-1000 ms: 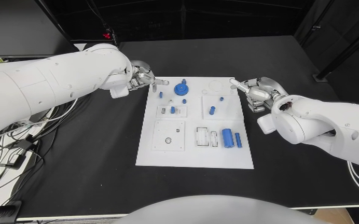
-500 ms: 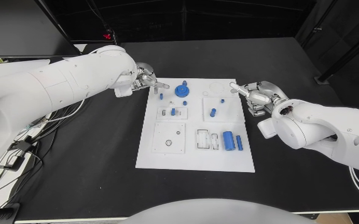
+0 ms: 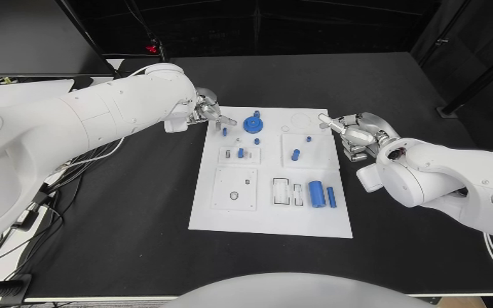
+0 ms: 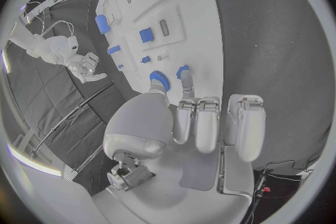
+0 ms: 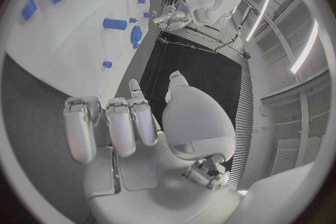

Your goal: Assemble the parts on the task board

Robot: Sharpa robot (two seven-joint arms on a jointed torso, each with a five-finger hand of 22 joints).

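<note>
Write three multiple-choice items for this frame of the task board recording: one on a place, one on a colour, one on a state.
1. Where does the left robot hand sit?
A. at the far left corner of the task board
B. at its near right corner
C. off the table

2. What colour is the large cylinder near the board's right edge?
A. red
B. blue
C. green

3. What is the right robot hand holding?
A. a round blue part
B. a white block
C. nothing

Answers: 1 A, the head view shows its fingers over the board's far left corner, beside the round blue part. 2 B, it is plainly blue against the white board. 3 C, the right wrist view shows its fingers apart with nothing between them.
</note>
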